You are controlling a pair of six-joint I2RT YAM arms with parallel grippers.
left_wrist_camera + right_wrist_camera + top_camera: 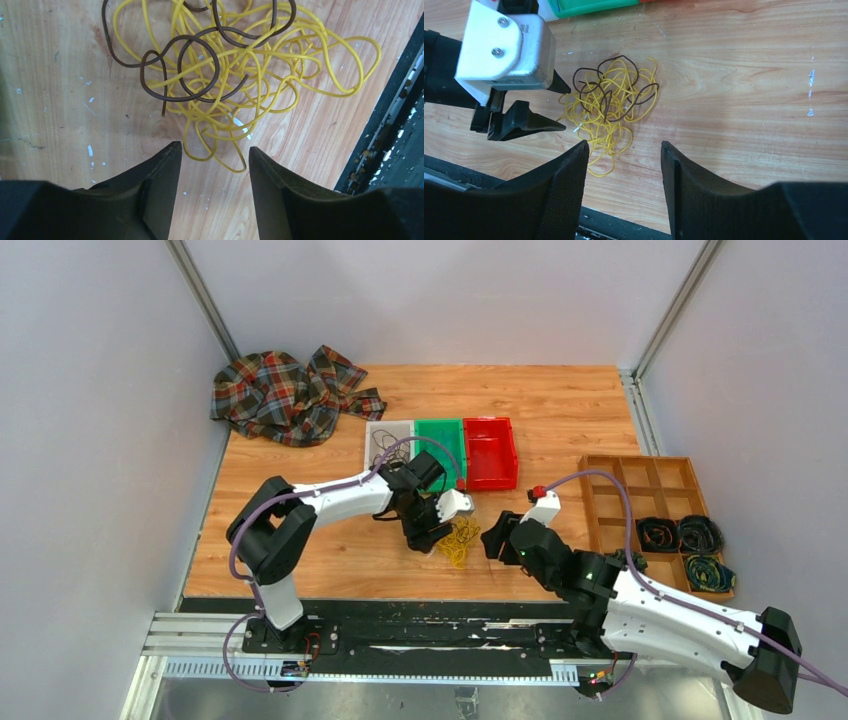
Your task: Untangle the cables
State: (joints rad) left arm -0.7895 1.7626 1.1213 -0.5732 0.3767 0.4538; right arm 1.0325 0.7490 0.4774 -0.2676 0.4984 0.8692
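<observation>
Lying near green bin [438,432]: yellow-and-dark cables [459,540], tangled, just ahead of left gripper [213,150]; jaws apart, empty; right gripper [624,145] jaws apart.

Thin yellow cables [459,540] lie in a loose tangle flat on the wooden worktop [560,440], near its front edge and about midway across. The yellow strands curl into many small overlapping loops. A few longer loops spill outward from the heap, some toward the front edge. Dark cables [218,65], brown-black and just as thin, run over and through the upper part of the pile, bent into several round loops. One cut end rests on bare wood just beside the yellow mass. How many separate strands make up the heap cannot be told. Dark and yellow are interlaced, none lying clear of the bundle.
</observation>
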